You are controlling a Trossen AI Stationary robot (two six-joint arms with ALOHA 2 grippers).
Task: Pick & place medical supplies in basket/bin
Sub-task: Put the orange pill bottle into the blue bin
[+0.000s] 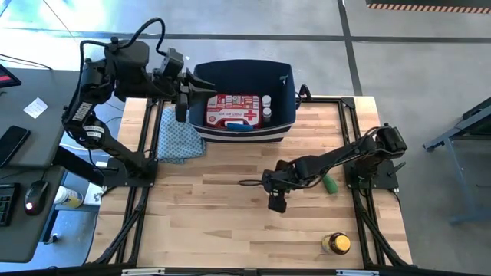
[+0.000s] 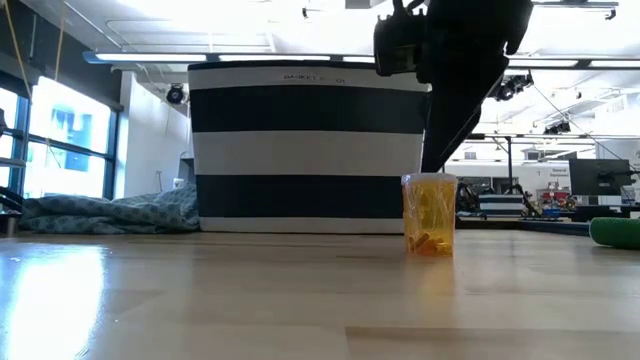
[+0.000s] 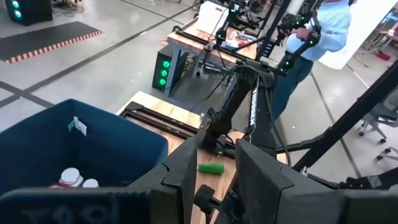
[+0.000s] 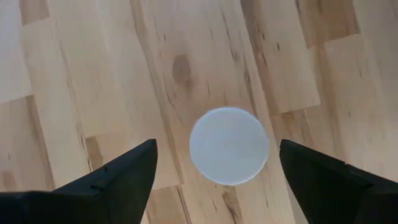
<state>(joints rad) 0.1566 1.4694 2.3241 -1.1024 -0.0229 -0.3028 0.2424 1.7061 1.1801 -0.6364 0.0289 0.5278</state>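
Observation:
The navy basket stands at the table's far edge, holding the red first-aid kit and small white bottles. My left gripper hovers open and empty over the basket's left rim. My right gripper is open, pointing down over mid-table. Directly under it stands an amber vial whose round white cap shows between the spread fingers, apart from both. A green cylinder lies to the right of that gripper. A yellow-capped amber bottle stands near the table's near right edge.
The blue-green patterned cloth lies crumpled left of the basket. Black rails run along the table's left and right sides. A desk with a mouse sits beyond the left edge. A person stands at another table far off. Bare wood spans the near left part.

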